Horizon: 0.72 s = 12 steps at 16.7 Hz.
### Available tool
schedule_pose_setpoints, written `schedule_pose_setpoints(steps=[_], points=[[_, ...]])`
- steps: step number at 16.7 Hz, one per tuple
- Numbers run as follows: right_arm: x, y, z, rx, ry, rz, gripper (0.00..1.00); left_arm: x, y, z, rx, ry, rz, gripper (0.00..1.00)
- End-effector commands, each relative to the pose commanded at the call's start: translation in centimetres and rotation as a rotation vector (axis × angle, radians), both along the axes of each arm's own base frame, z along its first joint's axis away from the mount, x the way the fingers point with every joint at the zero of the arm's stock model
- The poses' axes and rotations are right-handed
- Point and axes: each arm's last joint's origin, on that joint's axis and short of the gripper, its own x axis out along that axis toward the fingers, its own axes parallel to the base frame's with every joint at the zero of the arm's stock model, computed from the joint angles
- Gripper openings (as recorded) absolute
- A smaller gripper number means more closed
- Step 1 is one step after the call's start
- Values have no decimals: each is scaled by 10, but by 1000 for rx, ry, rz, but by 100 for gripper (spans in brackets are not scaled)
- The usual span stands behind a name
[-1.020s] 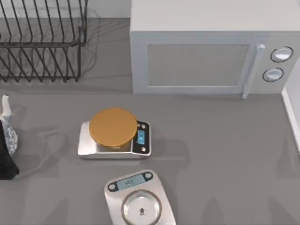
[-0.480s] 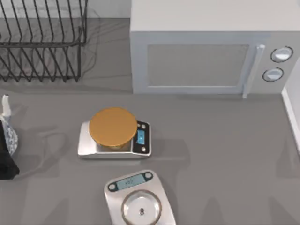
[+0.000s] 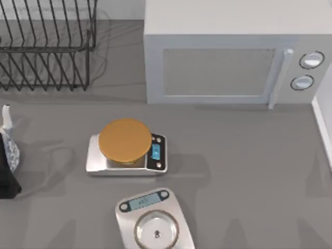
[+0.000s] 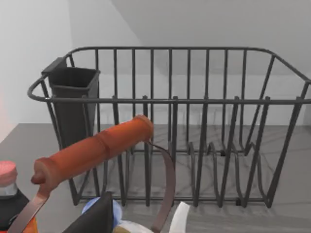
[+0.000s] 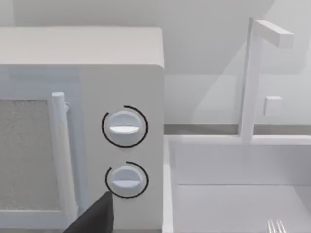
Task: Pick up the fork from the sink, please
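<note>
From above, a grey countertop (image 3: 244, 171) carries a white microwave (image 3: 228, 57) at the back, a black wire dish rack (image 3: 46, 46) at the back left, a silver kitchen scale with an orange round plate (image 3: 125, 140) mid-table, and a second silver scale (image 3: 154, 220) with a steel disc at the near edge. A pale sink rim (image 3: 322, 124) runs along the right edge. A dark object with a blue-patterned piece (image 3: 8, 161) sits at the left edge.

From the left wrist, the dish rack (image 4: 194, 121) stands ahead of the left pincer, a dark cutlery cup (image 4: 73, 104) hanging at one corner. An orange-red handle (image 4: 92, 150) on a curved metal bail lies between camera and rack. A dark finger (image 4: 95, 216) of the left pincer shows; whether it is released or clenched cannot be told.

From the right wrist, the microwave's two dials (image 5: 124, 127) face the camera, with the white sink basin (image 5: 233, 189) and its faucet (image 5: 257, 73) beside. The fork (image 5: 276, 226) lies in the basin, only its tines peeking in, ahead of the right pincer. One dark finger (image 5: 97, 218) shows; its state cannot be told. Plain white walls stand behind.
</note>
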Motion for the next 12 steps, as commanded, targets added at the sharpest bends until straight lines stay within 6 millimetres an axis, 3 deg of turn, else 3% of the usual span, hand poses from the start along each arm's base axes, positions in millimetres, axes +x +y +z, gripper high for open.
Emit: schedule_pose_setpoints(steps=[5,9,12], points=[[1,-2,19,-14,71,-15,100,0,0,0,0,0,0,100],[16,-6,68,-44,246,-47,100,0,0,0,0,0,0,100],[50,-13,111,-65,438,-70,100,0,0,0,0,0,0,100]])
